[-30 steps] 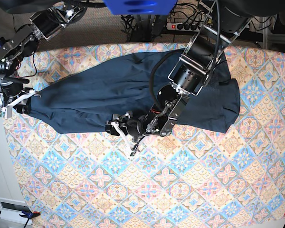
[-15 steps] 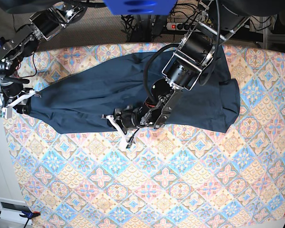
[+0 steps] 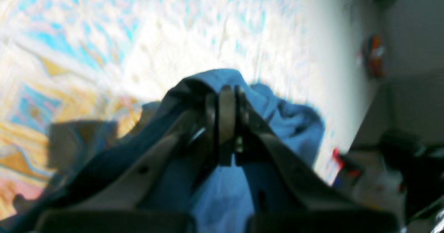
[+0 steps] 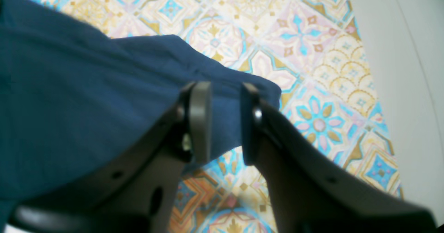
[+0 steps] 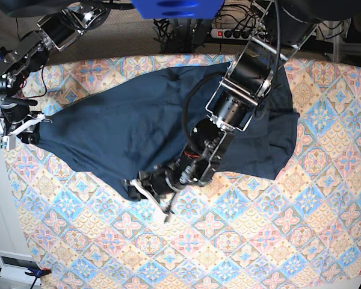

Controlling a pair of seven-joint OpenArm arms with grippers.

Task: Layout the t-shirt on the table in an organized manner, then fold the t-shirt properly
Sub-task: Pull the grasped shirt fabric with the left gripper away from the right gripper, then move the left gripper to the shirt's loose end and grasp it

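1. Patterned desk (image 5: 240, 241) fills the base view: pastel diamond tiles, bare across the near half. Cables and a power strip (image 5: 234, 33) sit behind it.
2. Nearest item: left end effector (image 5: 145, 188), low over the desk near mid-front. Left wrist view shows its jaws pressed together on a bunched fold of the t-shirt (image 5: 126, 120). Blurry, but cloth wraps the tips.
3. The pinch is on the shirt's near edge, and the cloth forms a dark point towards the front there. Likely purpose: drag that edge out to spread the body flat.
4. T-shirt lies mid-desk, stretched left to right, rumpled, far edge close to the desk's back border. Not laid out yet; folding hasn't begun.
5. Right end effector (image 4: 225, 122) is at the desk's left edge by the shirt's tapered end. Jaws part-way apart, straddling the cloth corner. Wrist view shows fabric in the gap but a clear space by each pad, so not clamped. Probably staged to anchor that end.
6. Risk: one-sided pull may slide the whole shirt instead of flattening it.
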